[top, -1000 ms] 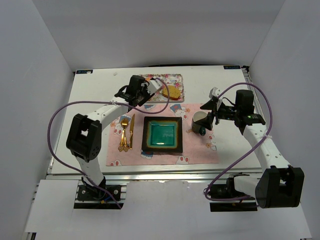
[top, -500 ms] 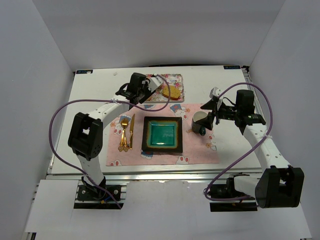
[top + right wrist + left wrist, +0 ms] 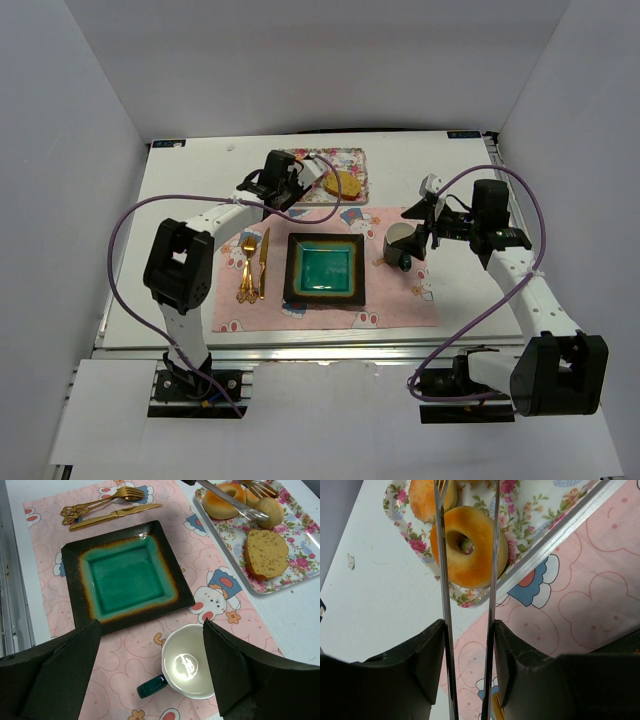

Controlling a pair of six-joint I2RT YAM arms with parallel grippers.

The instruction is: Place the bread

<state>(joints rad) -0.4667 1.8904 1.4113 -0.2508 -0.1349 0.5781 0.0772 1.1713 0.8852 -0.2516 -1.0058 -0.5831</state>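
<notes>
A floral tray (image 3: 300, 565) holds the bread: a small round bun (image 3: 272, 510), an oval toasted slice (image 3: 265, 552) and a ring-shaped golden piece (image 3: 468, 547). My left gripper (image 3: 468, 630) is shut on metal tongs (image 3: 441, 580), whose two blades pass over the ring piece, which sticks out past both. In the right wrist view the tong tips (image 3: 257, 515) lie by the bun. My right gripper (image 3: 151, 625) is open and empty above a white mug (image 3: 192, 662). In the top view the left gripper (image 3: 288, 178) is at the tray (image 3: 335, 157) and the right gripper (image 3: 425, 215) is by the mug.
A dark square plate with a green centre (image 3: 127, 572) lies on a pink placemat (image 3: 135, 665). A gold fork and knife (image 3: 107, 507) lie left of the plate. The mug has a dark handle (image 3: 152, 685). The tray's edge meets the mat's far edge.
My left gripper has shifted a little farther over the tray with the tongs. The right arm, mug and plate have not moved.
</notes>
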